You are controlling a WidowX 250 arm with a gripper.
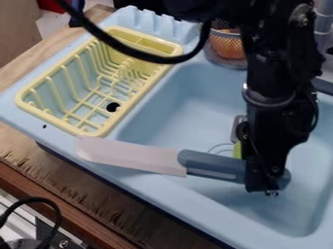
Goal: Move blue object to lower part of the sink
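The hand [263, 187] is at the right side of the view, above the basin of the light blue toy sink [195, 109], and it points downward. It is closed on the blue handle of the knife [211, 165]. The handle passes across at the lower end of the hand, and its rounded end comes out a little on the right of it. The pale pinkish blade goes away to the left of the hand, above the near rim of the sink, and its tip is near the low corner of the yellow dish rack [98, 131]. If the blade touches this rim, I cannot tell.

Just to the left of the hand, and above the handle in the view, there is a small part of a green thing [237, 150]. Close to it is a grey piece [238, 127], partly covered by the arm; what it is, I cannot tell. The dish rack is farther from the hand, to the upper left, upon the flat part of the sink. A dark round hole [113, 107] is seen between its bars. Up from the hand, behind the basin, stands a mesh cup [218, 56] with something orange [229, 46] in it. The wooden worktop [84, 187] shows to the left of the hand, beyond the sink's near edge.
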